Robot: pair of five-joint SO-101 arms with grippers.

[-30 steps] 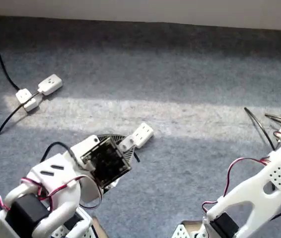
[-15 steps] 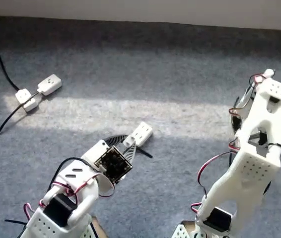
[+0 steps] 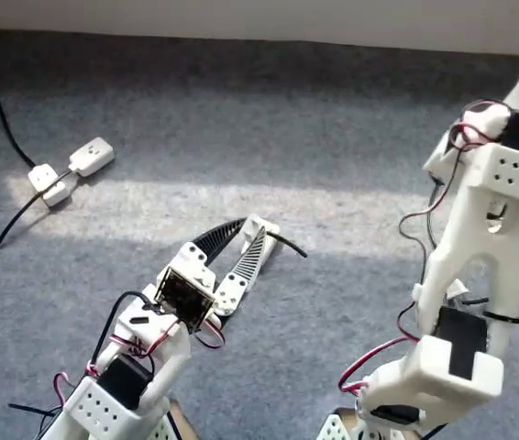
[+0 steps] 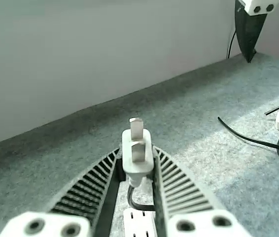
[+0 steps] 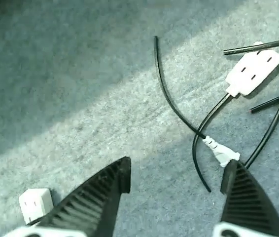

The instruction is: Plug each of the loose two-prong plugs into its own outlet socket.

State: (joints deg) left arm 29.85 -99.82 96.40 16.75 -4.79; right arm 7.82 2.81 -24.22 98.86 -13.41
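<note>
Lowered since a second ago, our left claw (image 3: 252,229) pinches a plug (image 4: 137,150) above its socket (image 4: 138,223). Our right claw (image 5: 176,170), raised, hangs spread over another socket (image 5: 252,69). We judge a handover to our right claw comes next.

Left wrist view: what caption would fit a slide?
Left tool gripping a white two-prong plug above grey carpet.

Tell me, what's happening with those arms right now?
Left fingers shut on plug, prongs up. Right fingers open over loose plug and socket. Black cords cross beside them.
</note>
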